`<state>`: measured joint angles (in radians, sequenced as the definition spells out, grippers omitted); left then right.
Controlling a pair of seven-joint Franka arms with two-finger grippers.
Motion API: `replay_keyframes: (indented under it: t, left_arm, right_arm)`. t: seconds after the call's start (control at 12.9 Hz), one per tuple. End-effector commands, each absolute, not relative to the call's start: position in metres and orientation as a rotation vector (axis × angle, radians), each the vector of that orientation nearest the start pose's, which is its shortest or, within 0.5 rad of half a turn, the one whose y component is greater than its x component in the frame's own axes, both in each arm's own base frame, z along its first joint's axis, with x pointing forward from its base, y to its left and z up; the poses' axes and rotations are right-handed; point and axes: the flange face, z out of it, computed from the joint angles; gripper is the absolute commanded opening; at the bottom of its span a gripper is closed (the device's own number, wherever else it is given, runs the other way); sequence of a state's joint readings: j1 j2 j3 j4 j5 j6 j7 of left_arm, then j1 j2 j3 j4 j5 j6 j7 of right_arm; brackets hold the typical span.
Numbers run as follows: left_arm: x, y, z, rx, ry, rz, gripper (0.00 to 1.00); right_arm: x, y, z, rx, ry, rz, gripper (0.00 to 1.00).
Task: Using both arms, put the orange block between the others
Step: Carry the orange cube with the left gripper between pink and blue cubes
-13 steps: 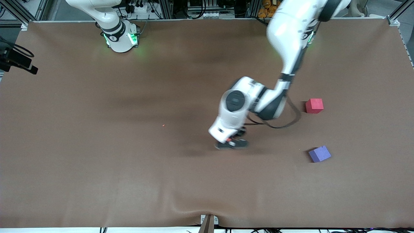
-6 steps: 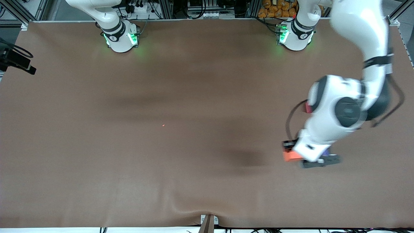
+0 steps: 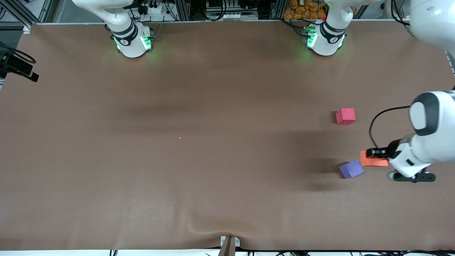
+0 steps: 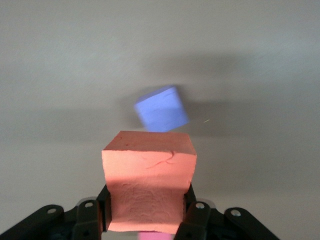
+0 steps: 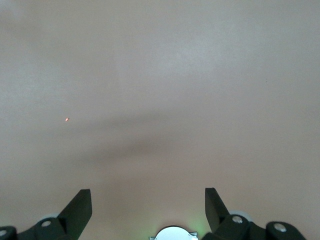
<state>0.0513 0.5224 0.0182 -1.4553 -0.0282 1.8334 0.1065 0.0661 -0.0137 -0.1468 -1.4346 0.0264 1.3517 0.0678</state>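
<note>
In the front view, the left claw point(image 3: 377, 153) hung in the air at the left arm's end of the worktop point(image 3: 213, 160), clamped on the orange block point(image 3: 371, 160). The block was over the spot just beside the purple block point(image 3: 351, 169), on the side toward the left arm's end of the worktop. The red block point(image 3: 345, 116) sat farther from the front camera, well apart from the purple one, with bare worktop between them. To do this step well, I judged the orange block needed to come over that gap, about midway on the line between the two, then go down level before release. The carried block looked close to the purple one, so a clear margin would avoid nudging it.

In the left wrist view, the orange block point(image 4: 148, 187) was squeezed between the fingers point(image 4: 189, 212), its sides visibly pinched in. The purple block point(image 4: 161, 109) showed past it on the worktop. As the foam was compressed, a slow release seemed wise so that it did not spring aside.

In the right wrist view, the right claw point(image 5: 148, 207) stood wide open and empty over bare worktop; that arm waited.
</note>
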Motion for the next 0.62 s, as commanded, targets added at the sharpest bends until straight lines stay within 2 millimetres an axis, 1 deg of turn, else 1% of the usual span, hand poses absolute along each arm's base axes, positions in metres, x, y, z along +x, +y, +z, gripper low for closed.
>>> replay_keyframes:
  t: [0.0, 0.08, 0.23, 0.39, 0.54]
  left_arm:
    - [0.663, 0.065, 0.356, -3.185, 0.059, 0.207, 0.00]
    - [0.654, 0.066, 0.349, -3.180, 0.056, 0.169, 0.00]
    - [0.636, 0.063, 0.329, -3.174, 0.054, 0.094, 0.00]
    - [0.618, 0.044, 0.326, -3.173, 0.047, 0.100, 0.00]
    - [0.607, 0.043, 0.313, -3.171, 0.049, 0.125, 0.00]
  right_arm:
    - [0.523, -0.034, 0.680, -3.126, 0.207, 0.104, 1.00]
    - [0.523, -0.028, 0.679, -3.129, 0.187, 0.113, 1.00]
    - [0.524, -0.021, 0.678, -3.134, 0.168, 0.113, 1.00]
    - [0.524, -0.018, 0.676, -3.134, 0.161, 0.121, 1.00]
    - [0.524, -0.019, 0.677, -3.136, 0.164, 0.116, 1.00]
